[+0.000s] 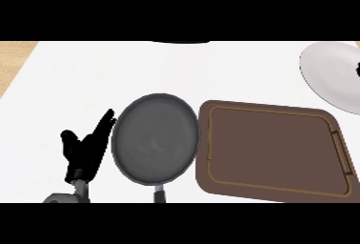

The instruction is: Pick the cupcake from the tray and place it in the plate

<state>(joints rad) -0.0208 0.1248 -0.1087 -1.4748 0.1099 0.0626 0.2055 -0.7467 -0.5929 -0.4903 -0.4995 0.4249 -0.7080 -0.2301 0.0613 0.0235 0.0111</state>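
A brown rectangular tray (274, 150) lies at the right of the white counter, and no cupcake shows on it. A white plate (330, 74) sits at the far right, cut by the view's edge. A small dark shape (357, 70) pokes in at the right edge over the plate; I cannot tell what it is. My left hand (84, 152) rests open at the lower left, fingers up, holding nothing. My right hand is out of view.
A round dark grey pan (155, 138) with a short handle (160, 193) lies between my left hand and the tray, close to both. A strip of wooden surface (15, 59) borders the counter at the far left.
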